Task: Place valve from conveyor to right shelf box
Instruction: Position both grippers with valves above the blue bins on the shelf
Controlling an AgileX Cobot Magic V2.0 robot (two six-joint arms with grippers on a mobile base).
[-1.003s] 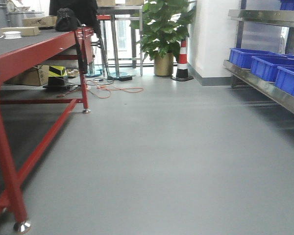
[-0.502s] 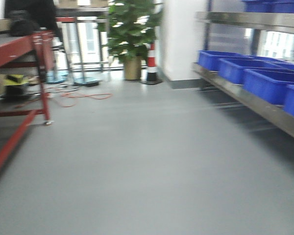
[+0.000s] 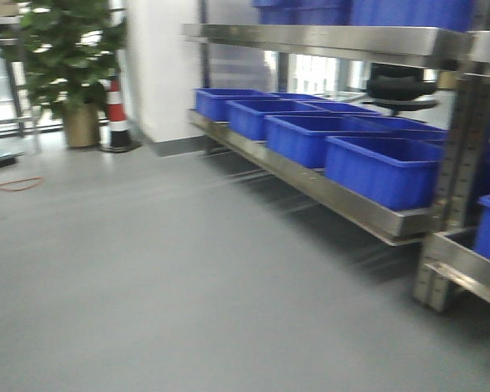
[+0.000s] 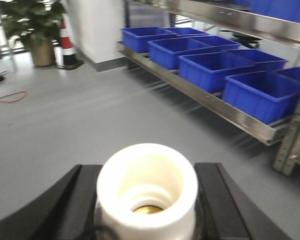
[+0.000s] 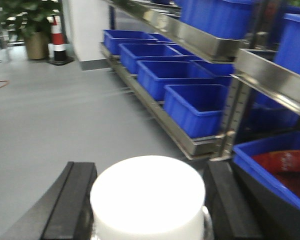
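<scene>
**White caps in both grippers as the shelf comes round**

Black fingers of the left gripper [image 4: 147,202] are closed on either side of the left valve [image 4: 147,185], clamping it between them. The right gripper [image 5: 149,212] grips the right valve [image 5: 147,195] the same way. Each valve stands on end, its long axis running up toward its wrist camera, so only a round face shows. The left one presents an open white collar with a brass-coloured bore inside. The right one presents a smooth closed white cap with a sliver of silver metal at its lower right edge. No side lever can be made out on either.

Both valves hang in the grippers above the grey floor [image 3: 188,286], near the shelf but apart from it.

A second ago the front view had the red-legged conveyor on its left, with the plant and cone in the middle. Now the view has swung right. The conveyor is gone from the picture, and the plant [image 3: 65,49] and striped cone [image 3: 117,114] sit at the far left beside a white pillar [image 3: 159,73]. An orange cable [image 3: 12,184] lies on the floor below them.

The steel shelf [image 3: 327,192] now fills the right half, with a row of blue boxes [image 3: 384,167] side by side on its lower tier and more on the tier above. A black chair [image 3: 400,86] shows behind it. In the right wrist view a low blue box holds something red [image 5: 285,165], too blurred to identify.
</scene>
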